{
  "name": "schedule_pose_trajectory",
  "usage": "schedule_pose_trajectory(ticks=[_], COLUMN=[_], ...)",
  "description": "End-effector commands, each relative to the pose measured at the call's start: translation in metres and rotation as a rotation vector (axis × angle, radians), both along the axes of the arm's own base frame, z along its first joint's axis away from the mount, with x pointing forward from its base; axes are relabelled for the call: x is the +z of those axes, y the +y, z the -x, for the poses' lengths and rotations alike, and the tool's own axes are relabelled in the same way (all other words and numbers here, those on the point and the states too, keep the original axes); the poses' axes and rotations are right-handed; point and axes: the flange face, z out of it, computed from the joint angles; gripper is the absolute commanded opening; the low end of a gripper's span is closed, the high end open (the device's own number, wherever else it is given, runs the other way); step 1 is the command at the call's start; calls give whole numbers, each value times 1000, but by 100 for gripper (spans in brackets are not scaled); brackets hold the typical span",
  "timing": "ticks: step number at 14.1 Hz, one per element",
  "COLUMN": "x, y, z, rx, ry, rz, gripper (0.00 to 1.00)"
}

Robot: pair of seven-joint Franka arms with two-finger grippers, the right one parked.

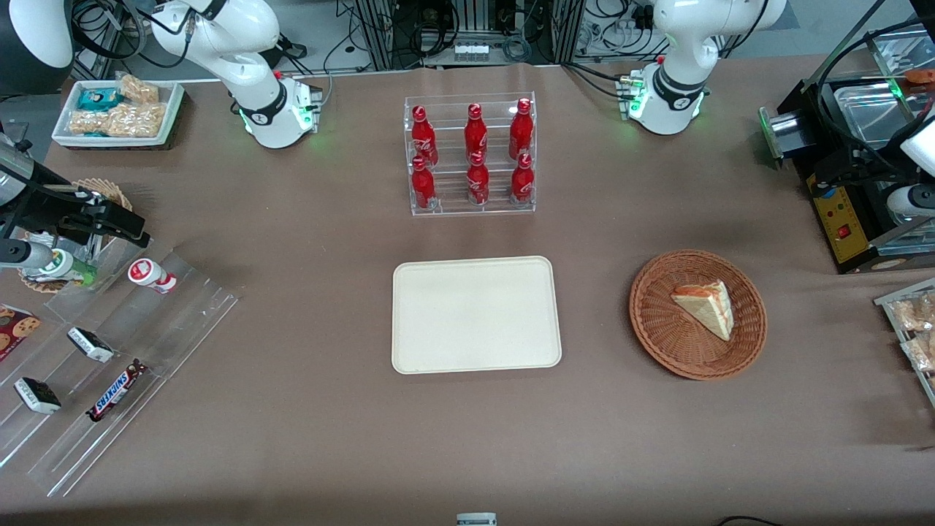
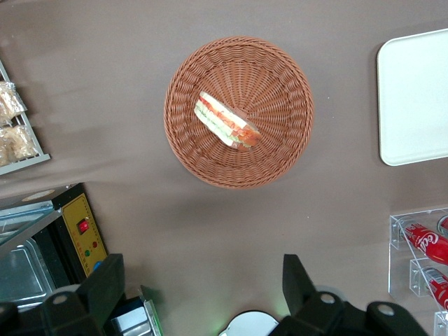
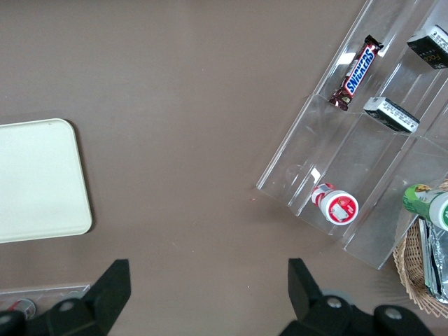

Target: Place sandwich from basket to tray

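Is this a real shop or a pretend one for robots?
Probably a pretend snack shop in a robot lab: cola bottles in a clear rack, a Snickers bar, a sandwich in a basket beside a tray. The gripper hangs open above.

Brown table (image 1: 292,409) carries tray (image 1: 476,315), basket (image 1: 697,315), cola rack (image 1: 471,155), snack racks (image 1: 109,365); hand (image 2: 203,287) hovers above.

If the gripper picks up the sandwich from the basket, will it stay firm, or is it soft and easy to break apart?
The sandwich is probably soft: pale bread over layered filling, so a hard squeeze may crush it. The layers show open at its edge, so they might slide apart. It lies flat in the basket, unlikely to roll. The gripper, jaws open, hangs above the table beside the basket.
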Motion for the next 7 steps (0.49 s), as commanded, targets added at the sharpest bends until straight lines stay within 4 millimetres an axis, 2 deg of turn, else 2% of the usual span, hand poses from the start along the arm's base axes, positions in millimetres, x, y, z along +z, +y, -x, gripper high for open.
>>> schedule_pose_trajectory(ticks=[1,3,7], x=[4,1,-18], y=[4,8,15], z=[-1,-2,-4], rx=[0,6,8], ry=[10,14,56], rz=[-3,-1,1], gripper=[100,100,100])
